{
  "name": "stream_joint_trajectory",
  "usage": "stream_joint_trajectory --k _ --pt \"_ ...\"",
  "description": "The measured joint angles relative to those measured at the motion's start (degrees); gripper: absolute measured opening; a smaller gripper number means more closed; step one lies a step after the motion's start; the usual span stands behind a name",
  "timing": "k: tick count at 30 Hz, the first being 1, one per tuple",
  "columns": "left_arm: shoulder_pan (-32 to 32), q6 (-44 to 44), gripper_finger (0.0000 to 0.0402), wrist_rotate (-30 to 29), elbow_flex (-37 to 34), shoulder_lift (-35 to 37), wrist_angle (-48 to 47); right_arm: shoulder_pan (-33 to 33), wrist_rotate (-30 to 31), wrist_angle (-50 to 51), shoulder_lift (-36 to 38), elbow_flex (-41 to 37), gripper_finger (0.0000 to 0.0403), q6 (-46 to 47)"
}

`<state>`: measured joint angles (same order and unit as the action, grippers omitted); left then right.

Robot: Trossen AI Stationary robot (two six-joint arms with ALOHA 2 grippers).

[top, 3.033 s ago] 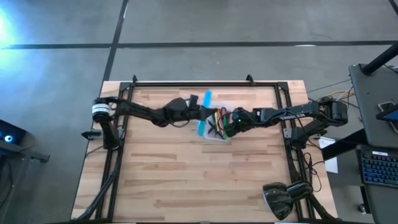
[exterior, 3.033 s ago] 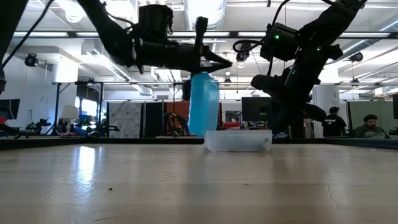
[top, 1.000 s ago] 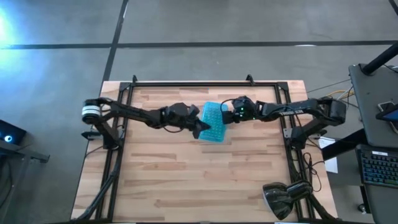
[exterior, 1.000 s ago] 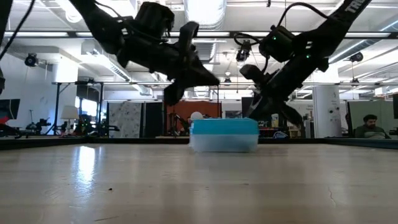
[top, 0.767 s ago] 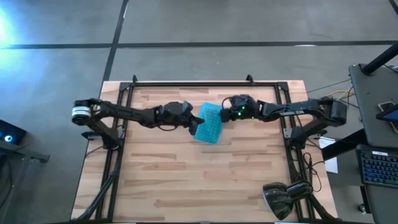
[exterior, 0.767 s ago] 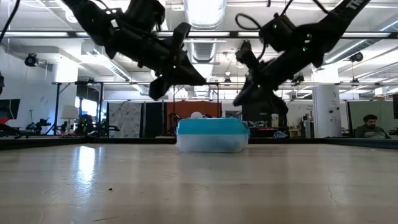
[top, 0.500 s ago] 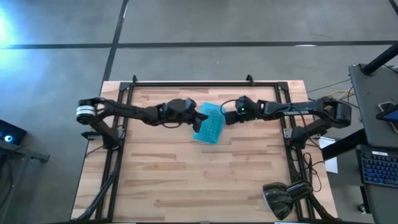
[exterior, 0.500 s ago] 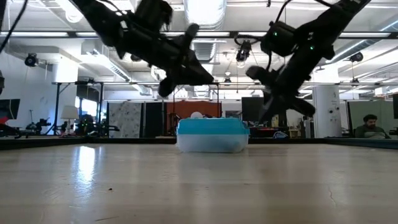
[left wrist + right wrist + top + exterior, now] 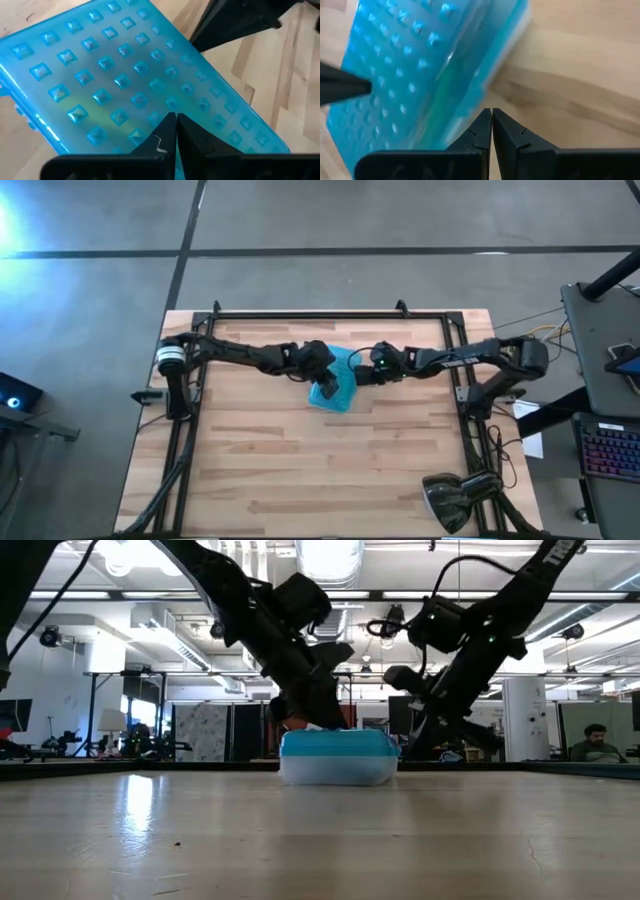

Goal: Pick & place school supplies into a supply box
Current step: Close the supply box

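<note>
The supply box [image 9: 343, 393] lies flat mid-table with its turquoise studded lid [image 9: 100, 75] closed over the clear lower half [image 9: 338, 772]. The school supplies are hidden inside; only a greenish shade shows through the lid. My left gripper [image 9: 326, 389] is shut and slants down onto the lid from the table's left. My right gripper [image 9: 358, 376] is shut, low at the box's right side [image 9: 470, 100], with its tips close to the table. Each wrist view shows the other arm's dark gripper beyond the box. My left gripper presses its shut fingertips [image 9: 175, 120] on the top face of the turquoise lid [image 9: 150, 107], slanting down from the table's left. The box stays flat on the table. My right gripper has its shut tips [image 9: 491, 114] at the box's right side wall; whether they touch it, I cannot tell.
A black frame rail [image 9: 320, 315] runs round the wooden table top. A dark lamp head [image 9: 455, 498] sits at the near right corner. The near half of the table [image 9: 320, 470] is bare wood. People sit in the room beyond [image 9: 595, 740].
The closed box has slid a little toward the table's left edge. My left gripper swung from beside the box's left end to above it and came down onto the lid. My right gripper lifted, then dropped low beside the box's right side.
</note>
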<state>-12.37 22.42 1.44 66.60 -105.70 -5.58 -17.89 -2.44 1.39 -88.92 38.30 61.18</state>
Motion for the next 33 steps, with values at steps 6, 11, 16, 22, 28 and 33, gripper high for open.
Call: stream_joint_trajectory --k 6,11,16,22,28,33 --pt "0.34 0.58 0.0000 -0.04 -0.22 1.83 -2.02 0.09 -2.50 -7.52 -5.50 1.04 0.0008 0.77" --pt "0.43 0.63 0.0000 0.07 -0.31 1.98 -2.58 -0.11 -4.13 -8.44 -7.56 3.54 0.0009 -0.05" --pt "0.48 0.66 0.0000 0.18 -0.24 1.61 -3.38 -0.35 -4.06 -7.24 -6.96 5.22 0.0009 -1.70" --pt "0.51 0.67 0.0000 0.19 -1.12 1.61 -2.10 -0.77 -4.11 -3.36 -6.46 5.44 0.0009 -2.66" --pt "0.52 0.69 0.0000 0.20 -1.18 1.61 -1.58 -0.74 -4.15 -4.59 -6.54 5.47 0.0009 -1.96" --pt "0.51 0.72 0.0000 0.34 -1.25 1.54 -0.83 -0.72 -4.22 -5.25 -6.54 5.47 0.0009 -1.58"
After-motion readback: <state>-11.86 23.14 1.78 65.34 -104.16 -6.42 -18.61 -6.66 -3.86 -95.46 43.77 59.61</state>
